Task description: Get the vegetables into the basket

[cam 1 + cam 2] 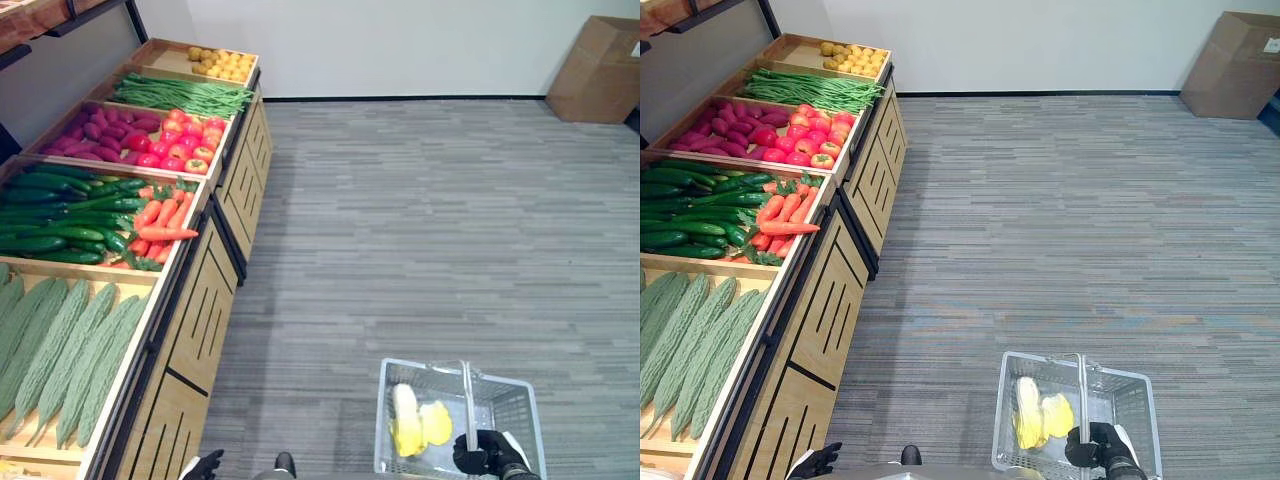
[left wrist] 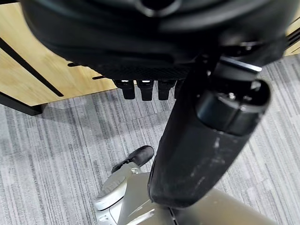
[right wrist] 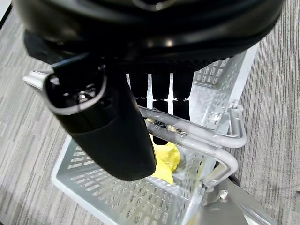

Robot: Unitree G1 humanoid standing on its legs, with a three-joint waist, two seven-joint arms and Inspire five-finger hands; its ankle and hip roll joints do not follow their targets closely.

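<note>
Two yellow items (image 1: pixel 418 422) already lie in the grey plastic basket (image 1: pixel 515 420), which hangs at the robot's right side, above the carpet (image 1: pixel 420 220). What veg they are I cannot tell.

Right hand (image 1: pixel 478 455): fingers curled round the basket handles (image 3: pixel 197 136), thumb on the near side, confirmed in the right wrist view. Grip looks sound, but the two handle bars sit side by side in the fingers; if one slips free the basket could tip and spill its load.

Left hand (image 1: pixel 203 465): low, beside the cabinet front (image 1: pixel 190 330), holding nothing. Fingers (image 2: pixel 146 89) hang fairly straight, relaxed, per the left wrist view.

Display stand, near to far:
- bitter gourds (image 1: pixel 60 350), nearest bin
- cucumbers (image 1: pixel 60 215) w/ carrots (image 1: pixel 160 220) beside them
- purple sweet potatoes (image 1: pixel 110 130) w/ tomatoes (image 1: pixel 190 140)
- green beans (image 1: pixel 185 95)
- small yellow fruit (image 1: pixel 225 65), farthest bin

A cardboard box (image 1: pixel 595 70) stands at the far wall, well apart.

Risks, my judgement:
1. Basket is well apart from the stand, so any pick needs a carry across open floor, w/ a drop risk en route.
2. Carrots are piled loosely near the bin's front lip; a careless reach could roll some over the edge.
3. Swinging basket could strike the cabinet if the robot turns toward the stand too close.
</note>
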